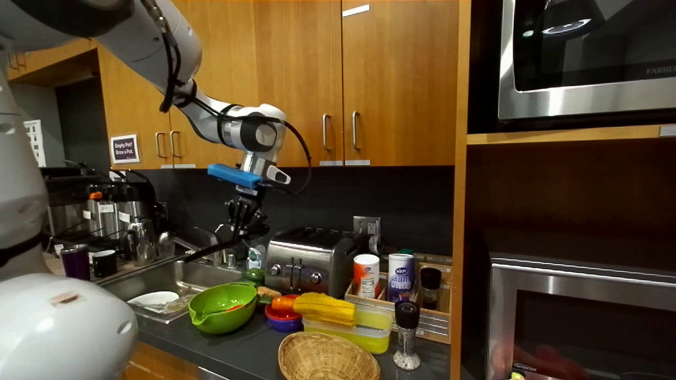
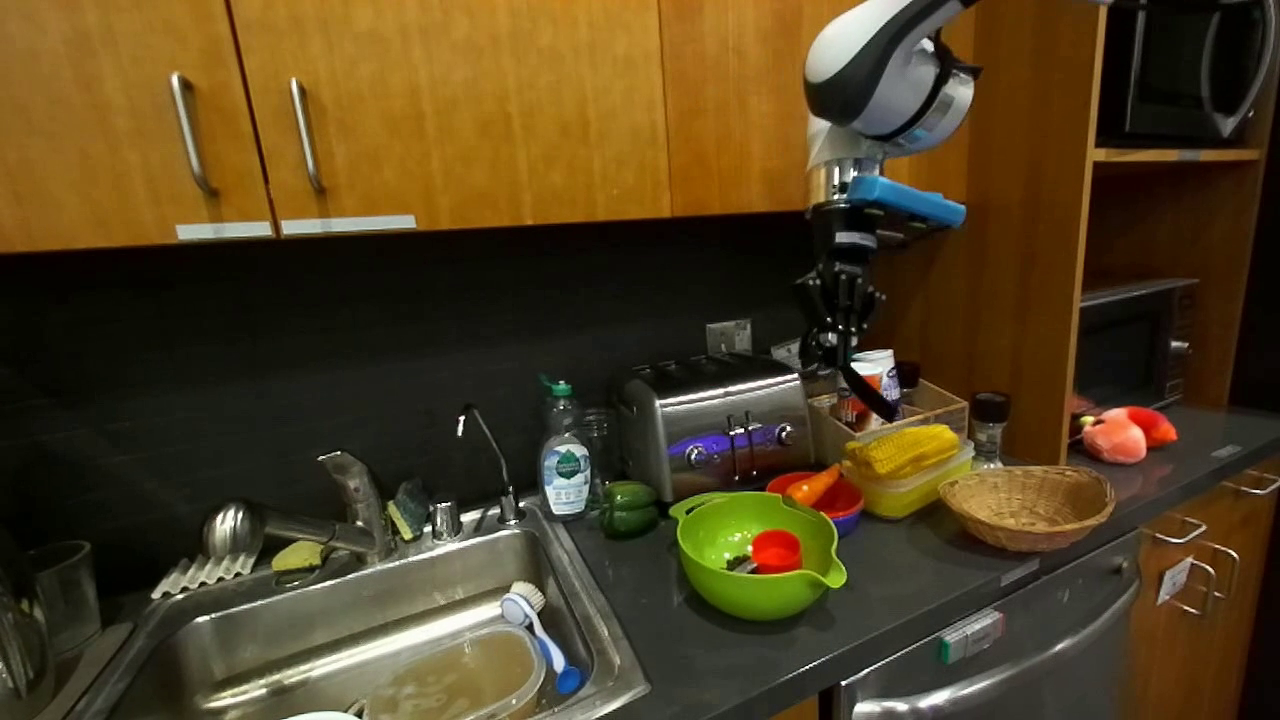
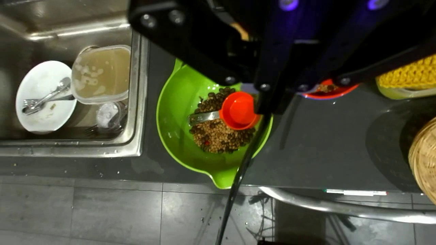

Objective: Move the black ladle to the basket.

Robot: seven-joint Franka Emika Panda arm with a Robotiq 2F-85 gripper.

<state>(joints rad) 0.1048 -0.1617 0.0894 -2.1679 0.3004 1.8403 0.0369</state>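
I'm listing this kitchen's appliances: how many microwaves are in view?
2: the upper microwave on the wooden shelf, and the lower microwave beneath that shelf. Both show in both exterior views; any others would be hidden.

In an exterior view the black ladle [image 1: 217,247] is gripped in the claw [image 1: 242,230], left of centre and up off the bench [image 1: 248,348], its long, thin handle [image 1: 199,254] slanting toward the lower left, its other end hard to make out against the dark claw. Lower right in an exterior view, the shallow tan wicker basket [image 2: 1012,535] sits open side up on the bench.
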